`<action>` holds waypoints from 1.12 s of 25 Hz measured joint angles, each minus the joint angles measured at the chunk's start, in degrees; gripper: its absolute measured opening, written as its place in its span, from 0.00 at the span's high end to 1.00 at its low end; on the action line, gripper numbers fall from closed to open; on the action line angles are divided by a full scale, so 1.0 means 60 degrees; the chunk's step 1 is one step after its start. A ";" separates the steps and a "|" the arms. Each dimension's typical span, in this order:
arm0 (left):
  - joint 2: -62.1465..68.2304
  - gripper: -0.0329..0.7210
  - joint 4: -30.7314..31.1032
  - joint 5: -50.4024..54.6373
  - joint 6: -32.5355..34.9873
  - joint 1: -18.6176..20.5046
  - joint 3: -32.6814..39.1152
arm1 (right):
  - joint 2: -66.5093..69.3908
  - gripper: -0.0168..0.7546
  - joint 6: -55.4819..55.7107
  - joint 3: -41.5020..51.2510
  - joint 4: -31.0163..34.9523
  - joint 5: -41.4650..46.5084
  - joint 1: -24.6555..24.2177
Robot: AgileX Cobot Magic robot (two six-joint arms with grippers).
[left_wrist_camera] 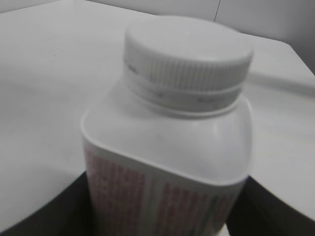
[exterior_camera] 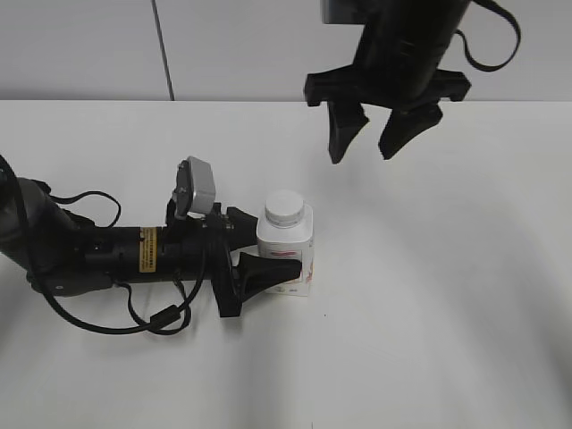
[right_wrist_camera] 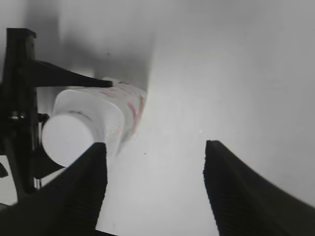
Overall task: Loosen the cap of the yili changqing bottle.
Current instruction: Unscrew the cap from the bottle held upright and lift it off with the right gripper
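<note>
Bottle stands upright on the tabletop, left claw clamped round its body. Probably light, slick plastic; grab the ribbed cap rim. Right claw hangs above, apart, empty.

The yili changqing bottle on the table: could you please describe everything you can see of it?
The yili changqing bottle is small, white and plastic-looking, with a squarish body, rounded shoulders and pink-red print on its sides. Its ribbed, flat-topped white cap is on. It stands upright on the white table, with the left gripper around its body, one of the jaws on each side. Nothing touches the cap.
</note>
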 joint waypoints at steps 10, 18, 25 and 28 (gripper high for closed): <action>0.0000 0.37 0.0022 0.0000 0.0000 0.0000 0.0000 | 0.0515 0.34 0.1094 -0.0430 0.0654 0.0000 0.0795; 0.0000 0.37 0.0022 0.0000 0.0008 0.0000 0.0000 | 0.0959 0.34 0.1199 -0.0472 0.1220 0.0000 0.0870; 0.0000 0.37 0.0022 -0.0009 0.0008 0.0000 0.0000 | 0.1126 0.34 0.1208 -0.0874 0.1115 0.0008 0.1156; 0.0000 0.37 0.0031 -0.0009 0.0008 0.0000 0.0000 | 0.1183 0.34 0.1217 -0.0882 0.0952 0.0008 0.1167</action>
